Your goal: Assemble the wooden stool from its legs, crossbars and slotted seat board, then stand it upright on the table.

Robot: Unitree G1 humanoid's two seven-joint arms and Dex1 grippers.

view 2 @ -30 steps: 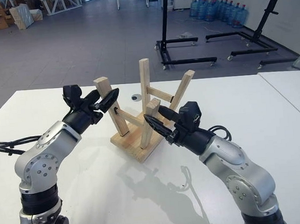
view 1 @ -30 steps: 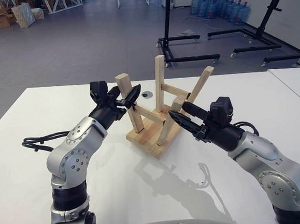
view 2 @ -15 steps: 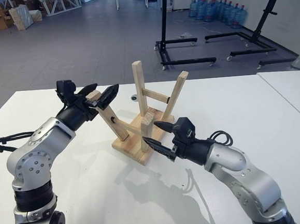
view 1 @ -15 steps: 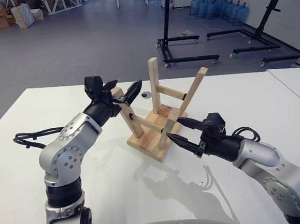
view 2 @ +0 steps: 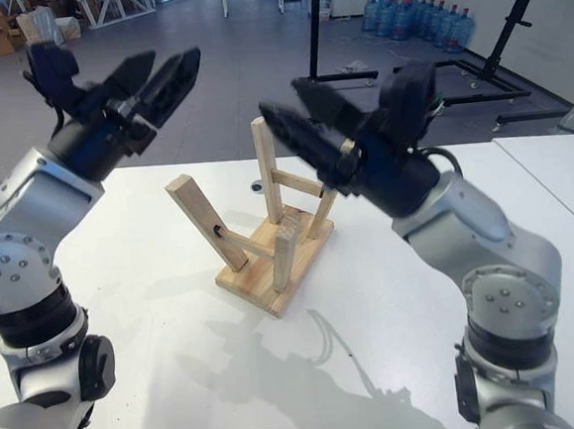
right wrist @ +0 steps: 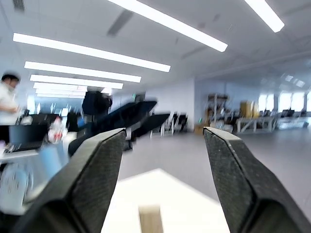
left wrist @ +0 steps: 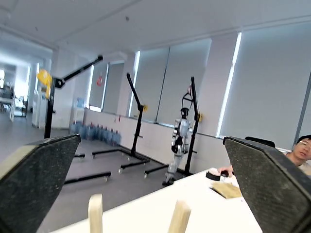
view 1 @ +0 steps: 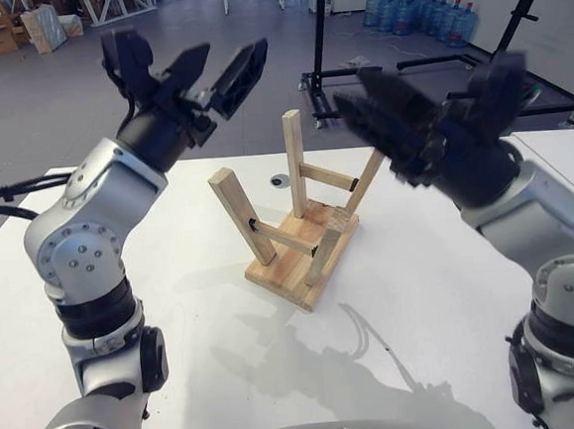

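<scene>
Wooden stool (view 1: 299, 235) upside down near the counter's (view 1: 176, 323) far edge
Legs (view 1: 294, 164) point up, seat board (view 1: 281, 274) flat; left gripper (view 1: 230, 54) and right gripper (view 1: 359, 94) hover released, empty.

Pale blond wood all over the stool (view 1: 299, 238), light grain, with dark fittings showing at several crossbar joints. Table (view 1: 175, 313): plain white. Left gripper (view 1: 237, 47) is matte black, right gripper (view 1: 349, 87) black as well. Up close, the pads (left wrist: 39, 179) are charcoal with a fine speckled texture. Behind: grey floor (view 1: 155, 56), black stands (view 1: 355, 70), blue water bottles (view 1: 420, 13).
</scene>
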